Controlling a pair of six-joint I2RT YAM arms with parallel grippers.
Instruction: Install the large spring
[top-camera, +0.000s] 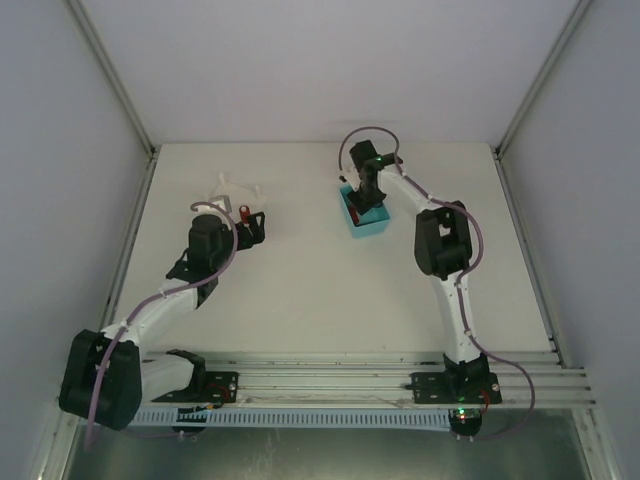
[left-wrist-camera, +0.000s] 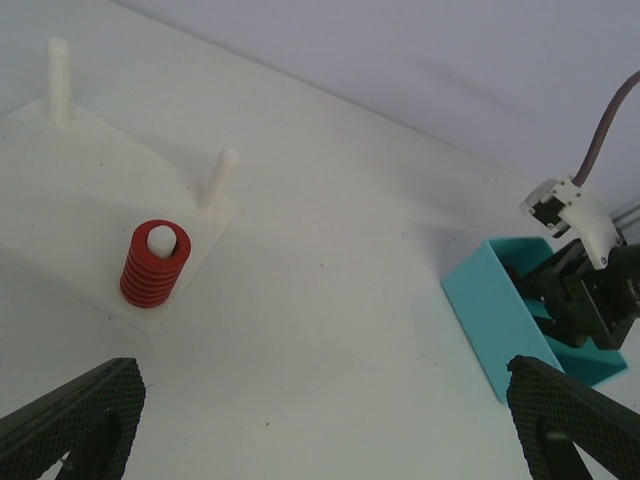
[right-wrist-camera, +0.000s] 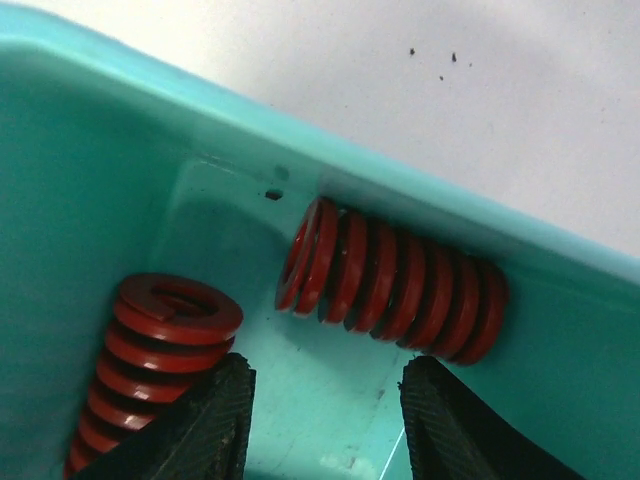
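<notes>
Shows table (top-camera: 320, 290) carrying white peg base (left-wrist-camera: 60, 210) left, teal bin (right-wrist-camera: 90, 160) right. Shows left gripper (left-wrist-camera: 325, 415) wide open, empty; right gripper (right-wrist-camera: 325, 400) inside bin, parted, gripping nothing. Locates lying spring (right-wrist-camera: 395, 285) against bin wall, upright spring (right-wrist-camera: 165, 335) nearby, seated spring (left-wrist-camera: 155, 265) on a base peg.

A white base plate (left-wrist-camera: 60, 190) is recorded at left on the tabletop (left-wrist-camera: 330, 270). Two bare pegs (left-wrist-camera: 220, 178) are seen upright on it. A third, nearest peg is sleeved by a red spring (left-wrist-camera: 155, 265), with the peg tip visible at the top. A teal bin (left-wrist-camera: 490, 305) is noted at right, well apart, entered by the right arm (left-wrist-camera: 585, 295). The left jaws are seen spread wide at the lower corners.
</notes>
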